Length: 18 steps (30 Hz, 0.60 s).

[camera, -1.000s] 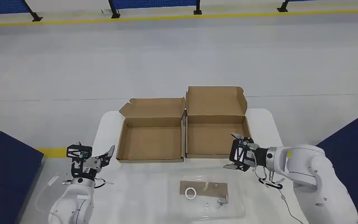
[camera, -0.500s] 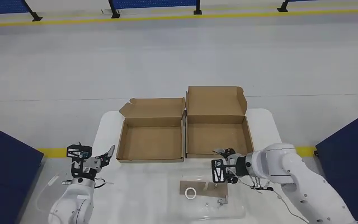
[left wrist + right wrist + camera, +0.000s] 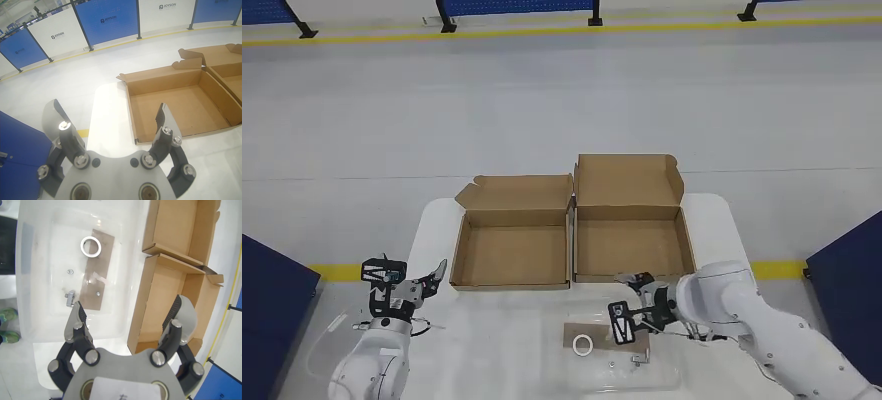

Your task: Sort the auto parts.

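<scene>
White tabletop (image 3: pixel 492 315) is carrying everything, with the receiving containers at the far side and the loose stock at the near side, probably so that each part is travelling only a short way. Two cardboard boxes are sitting side by side and touching, the left box (image 3: pixel 510 255) and the right box (image 3: pixel 627 247). Both are standing with their lids folded back and nothing in them, ready to take the sorted parts. A clear tray (image 3: pixel 34 256) is lying near the boxes' front walls, keeping the small pieces from rolling off. A brown sheet (image 3: pixel 103 249) is lying flat on its floor.

The right gripper (image 3: pixel 128 300) is hanging over the tray's right end, between the tray and the right box, fingers spread wide and holding nothing. I judge it is lining up for a pick. The left gripper (image 3: pixel 108 102) is waiting at the table's near left corner, fingers likewise spread and unloaded, well apart from the tray.

The auto parts are all resting in the tray: a white ring (image 3: pixel 82 247) on the sheet's left end, a metal bracket (image 3: pixel 70 298) just off the sheet's near right corner, a nut (image 3: pixel 70 271) beside the sheet, and a screw (image 3: pixel 98 293) on it.
</scene>
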### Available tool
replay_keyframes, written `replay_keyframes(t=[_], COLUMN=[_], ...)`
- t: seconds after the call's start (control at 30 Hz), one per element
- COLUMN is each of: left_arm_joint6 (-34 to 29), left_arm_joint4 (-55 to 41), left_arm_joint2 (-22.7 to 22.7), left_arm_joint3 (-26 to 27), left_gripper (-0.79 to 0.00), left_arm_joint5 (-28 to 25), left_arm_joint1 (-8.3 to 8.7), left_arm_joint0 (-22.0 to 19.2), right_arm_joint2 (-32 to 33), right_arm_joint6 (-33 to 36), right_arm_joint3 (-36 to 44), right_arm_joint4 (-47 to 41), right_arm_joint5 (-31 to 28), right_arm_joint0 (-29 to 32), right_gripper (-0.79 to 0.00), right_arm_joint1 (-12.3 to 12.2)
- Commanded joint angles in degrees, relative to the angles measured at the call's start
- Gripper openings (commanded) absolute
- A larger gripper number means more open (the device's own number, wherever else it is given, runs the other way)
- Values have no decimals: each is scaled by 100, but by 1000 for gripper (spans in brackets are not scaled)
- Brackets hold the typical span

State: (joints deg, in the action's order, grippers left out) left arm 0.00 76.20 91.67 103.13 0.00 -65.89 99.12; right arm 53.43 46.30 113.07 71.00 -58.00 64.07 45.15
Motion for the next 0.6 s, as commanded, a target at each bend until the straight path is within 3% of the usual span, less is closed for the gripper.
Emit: replay_keyframes(t=[0.0,0.2,0.37,0.57], left_arm_joint6=[0,0,0,0], left_arm_joint4=[0,0,0,0], left_arm_joint2=[0,0,0,0], left_arm_joint3=[0,0,0,0], left_gripper=[0,0,0,0], left_arm_joint5=[0,0,0,0], left_arm_joint1=[0,0,0,0], left_arm_joint0=[0,0,0,0], right_arm_joint2=[-451,-1845,-3083,-3159], right_arm_joint6=[0,44,385,412], right_arm_joint3=[-108,-332,-294,-282], right_arm_joint4=[-182,-835,-2002,-2087], right_arm_joint5=[0,43,384,411], right_arm_joint0=[-419,-1612,-2666,-2744], right_gripper=[0,0,0,0], right_arm_joint1=[-124,-439,-608,-617])
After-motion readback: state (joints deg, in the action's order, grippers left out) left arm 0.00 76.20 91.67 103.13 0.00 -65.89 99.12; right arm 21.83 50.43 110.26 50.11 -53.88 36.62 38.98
